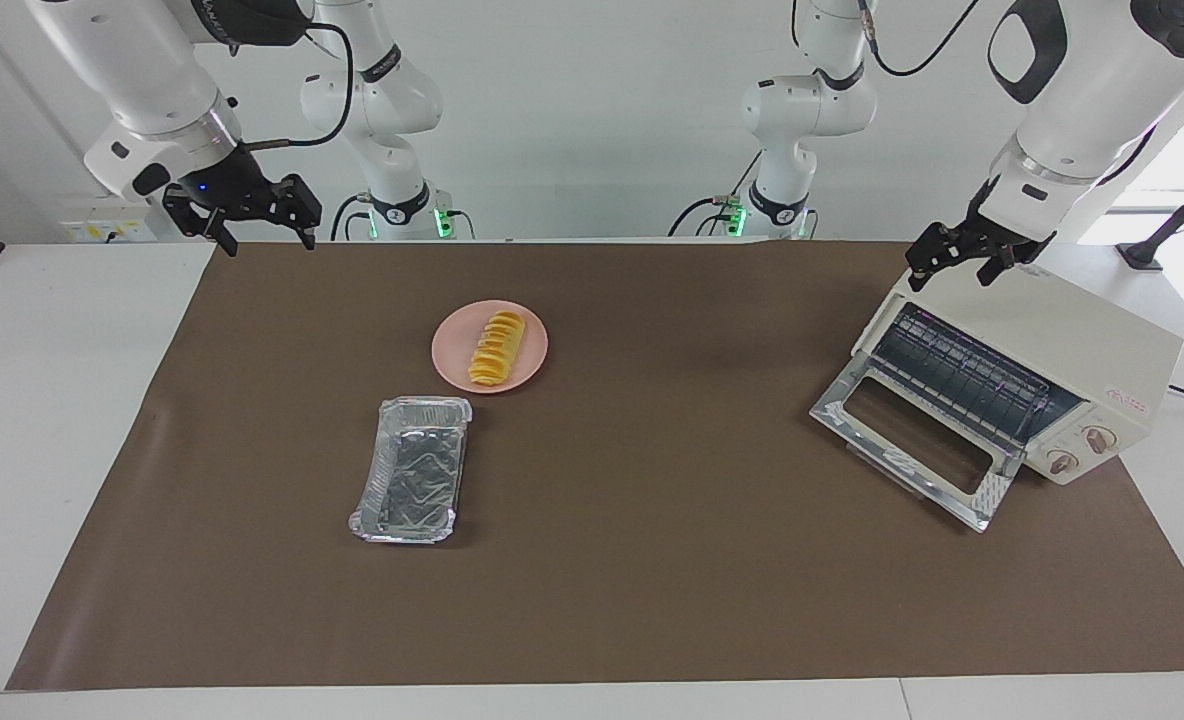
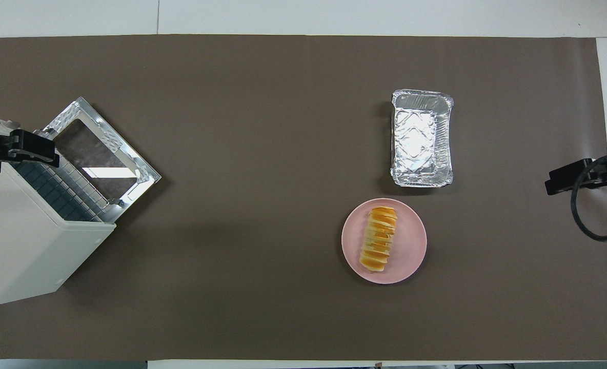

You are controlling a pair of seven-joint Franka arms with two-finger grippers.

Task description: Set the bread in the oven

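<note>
My left gripper (image 1: 957, 268) hangs right over the top front edge of the oven (image 1: 1102, 350), above the open mouth, fingers spread apart and pointing down with nothing between them. From overhead those fingers (image 2: 32, 154) sit over the rack just inside the opening. The oven's glass door (image 1: 912, 440) is dropped flat onto the brown mat (image 1: 652, 560), straight below and out in front of my left fingers, and the wire rack (image 1: 962, 375) shows bare inside. 2 round knobs (image 1: 1082, 450) sit on the oven's front panel, off to the side of the doorway.

My right gripper (image 1: 257, 222) waits up in the air over the mat's edge at the right arm's end of the table, fingers wide apart, gripping nothing.

The bread (image 1: 496, 348) is well away from both pairs of fingers. It lies lengthwise on the pink plate (image 1: 452, 350), ridged slices up, roughly mid-table and closer to my right fingers than to my left. Just beside that plate, farther from me, sits the foil tray (image 1: 414, 468), with nothing in it; tray and plate nearly touch at one corner, though I cannot tell if they actually meet.

A wide stretch of bare mat separates the bread from the oven door
</note>
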